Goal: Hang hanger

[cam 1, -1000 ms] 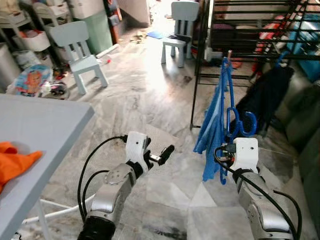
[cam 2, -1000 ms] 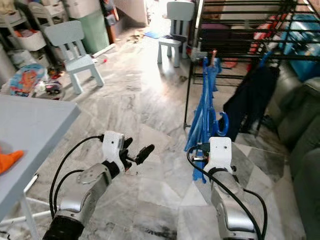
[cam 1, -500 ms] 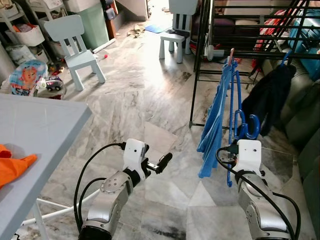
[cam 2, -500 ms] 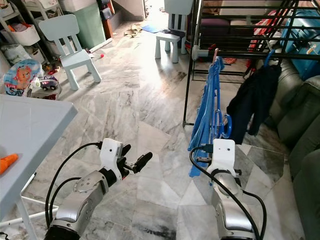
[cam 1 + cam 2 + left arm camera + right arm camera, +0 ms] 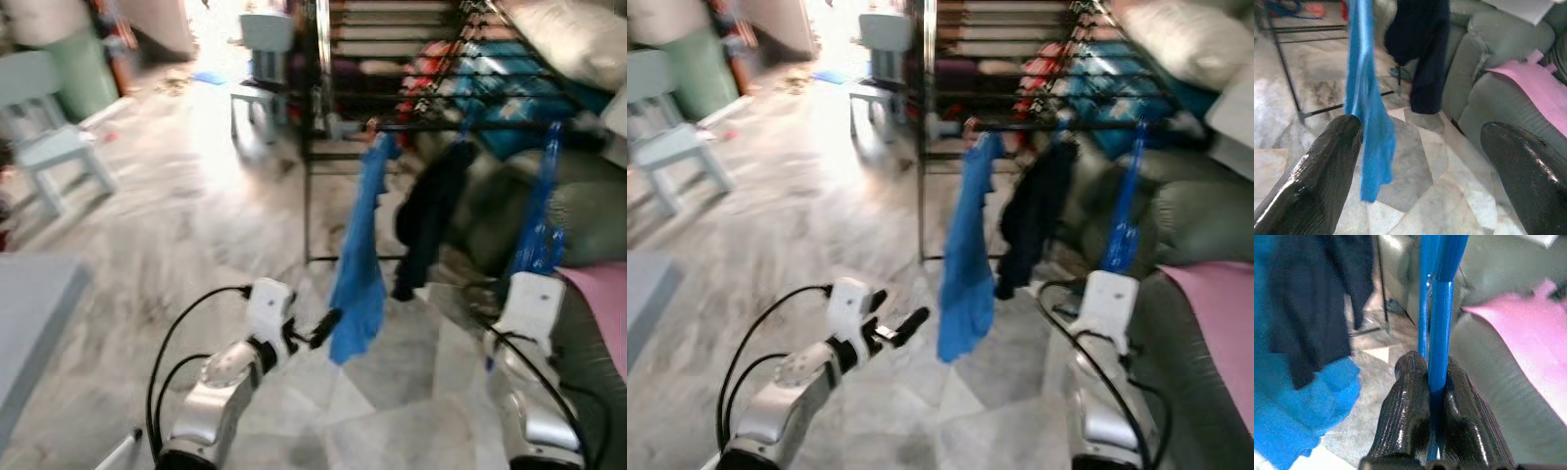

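R gripper (image 5: 1436, 382) clamped on blue hanger (image 5: 1440, 333), held upright beside drying rack (image 5: 411, 125); hanger's top blurred, hook unclear. L gripper (image 5: 1415, 161) fingers wide apart, nothing between, near blue cloth (image 5: 361, 264) and dark garment (image 5: 431, 215) on rack.

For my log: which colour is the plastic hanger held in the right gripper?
Bright blue hanger, clamped in the right gripper; clearest in the right wrist view.

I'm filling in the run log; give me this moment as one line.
right gripper: shut on blue hanger | left gripper: open, idle | blue cloth: hanging on rack
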Controlling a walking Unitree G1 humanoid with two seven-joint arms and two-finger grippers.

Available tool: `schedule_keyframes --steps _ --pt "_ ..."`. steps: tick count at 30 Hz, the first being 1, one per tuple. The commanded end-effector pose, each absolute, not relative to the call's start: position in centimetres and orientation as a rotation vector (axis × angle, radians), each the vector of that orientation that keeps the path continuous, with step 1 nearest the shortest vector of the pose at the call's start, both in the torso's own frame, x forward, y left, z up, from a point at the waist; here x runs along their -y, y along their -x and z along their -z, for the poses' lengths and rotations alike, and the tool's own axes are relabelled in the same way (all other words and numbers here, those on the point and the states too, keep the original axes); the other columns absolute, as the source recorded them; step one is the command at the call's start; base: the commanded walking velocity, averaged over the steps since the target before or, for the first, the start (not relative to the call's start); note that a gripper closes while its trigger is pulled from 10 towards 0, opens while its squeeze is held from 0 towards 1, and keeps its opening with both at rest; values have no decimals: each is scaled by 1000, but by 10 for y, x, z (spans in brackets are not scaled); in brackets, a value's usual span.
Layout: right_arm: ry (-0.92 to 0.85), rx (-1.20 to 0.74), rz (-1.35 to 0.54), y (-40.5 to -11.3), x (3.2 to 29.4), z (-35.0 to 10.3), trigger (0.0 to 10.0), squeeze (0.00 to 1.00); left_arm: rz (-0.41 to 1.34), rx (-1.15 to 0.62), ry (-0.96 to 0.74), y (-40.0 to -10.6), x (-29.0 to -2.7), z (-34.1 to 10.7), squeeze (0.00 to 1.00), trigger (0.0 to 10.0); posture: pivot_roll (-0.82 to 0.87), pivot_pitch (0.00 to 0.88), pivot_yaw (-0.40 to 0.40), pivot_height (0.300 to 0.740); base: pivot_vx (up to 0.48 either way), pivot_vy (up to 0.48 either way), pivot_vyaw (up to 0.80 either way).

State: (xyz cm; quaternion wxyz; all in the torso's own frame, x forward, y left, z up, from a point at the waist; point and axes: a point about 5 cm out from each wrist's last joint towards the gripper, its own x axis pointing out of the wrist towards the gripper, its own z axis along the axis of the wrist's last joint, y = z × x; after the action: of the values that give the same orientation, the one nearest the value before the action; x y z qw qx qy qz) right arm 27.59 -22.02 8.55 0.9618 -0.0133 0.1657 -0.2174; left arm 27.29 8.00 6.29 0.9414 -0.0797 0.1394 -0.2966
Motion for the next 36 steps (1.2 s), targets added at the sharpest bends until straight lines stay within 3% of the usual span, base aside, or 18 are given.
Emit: schedule_keyframes --steps 1,6,16,29,36 --pt "15 -357 463 -273 226 -84 10000 0 627 -263 159 -274 -71 -69 0 10000 -126 35 26 740 259 0 -775" --pt "-17 -441 392 -271 217 -73 10000 0 621 -270 141 -275 -71 -68 0 10000 -124 40 28 740 0 0 -741" --pt "-12 -571 188 -264 194 -55 10000 0 602 -290 114 -277 -69 -66 0 10000 -123 39 39 740 350 0 0" --pt "3 -587 132 -264 186 -53 10000 0 587 -303 89 -279 -68 -65 0 10000 -118 36 44 740 397 0 712" --pt "-14 -597 147 -264 186 -52 10000 0 623 -314 93 -277 -64 -65 0 10000 -116 36 45 740 130 -335 0"
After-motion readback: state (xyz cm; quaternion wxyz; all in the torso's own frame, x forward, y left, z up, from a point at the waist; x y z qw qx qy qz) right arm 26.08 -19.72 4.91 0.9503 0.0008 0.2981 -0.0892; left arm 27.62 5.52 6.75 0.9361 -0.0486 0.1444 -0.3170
